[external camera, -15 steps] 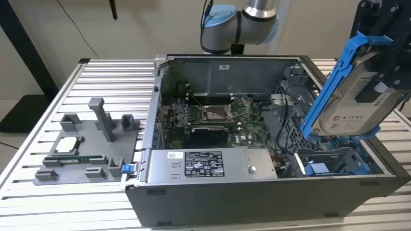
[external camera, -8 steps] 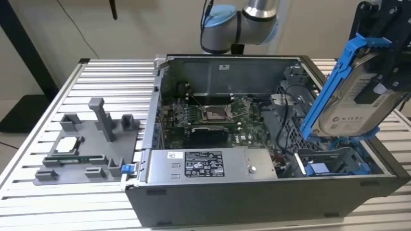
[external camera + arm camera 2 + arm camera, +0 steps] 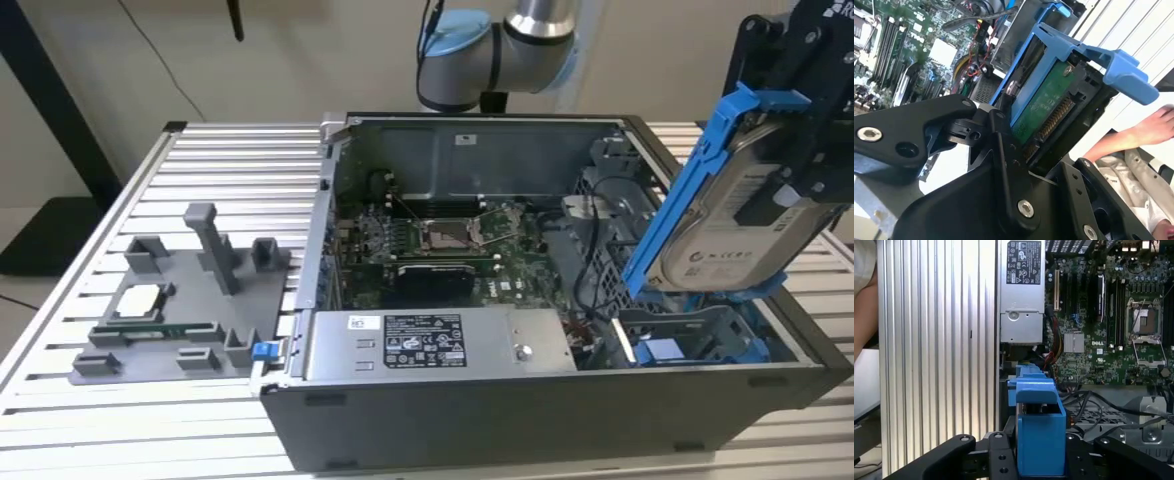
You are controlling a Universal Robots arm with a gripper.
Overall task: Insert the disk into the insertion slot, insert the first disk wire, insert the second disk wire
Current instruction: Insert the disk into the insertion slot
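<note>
I have the disk [image 3: 727, 225] in the gripper [image 3: 790, 165], raised over the open computer case [image 3: 534, 420] at the exterior view's right. It hangs steeply tilted in its blue carrier [image 3: 694, 150], its lower end close above the insertion slot [image 3: 694, 335] and not yet seated in it.

To do this insertion well, I judge the carrier has to be squared to the slot's blue rails before it goes down. The tilt should come out gradually, so neither side edge catches. The loose black cables [image 3: 598, 250] beside the slot look like the main snag risk, so I would stay on the slot's side of them and go slowly.

The fingers [image 3: 1006, 150] are closed narrow on the disk, pressing its two long sides, with the green circuit board [image 3: 1046, 107] facing the second wrist view. In the first wrist view the carrier's blue end sits squarely between them. A person's hand [image 3: 1154, 125] rests beyond the case.
</note>
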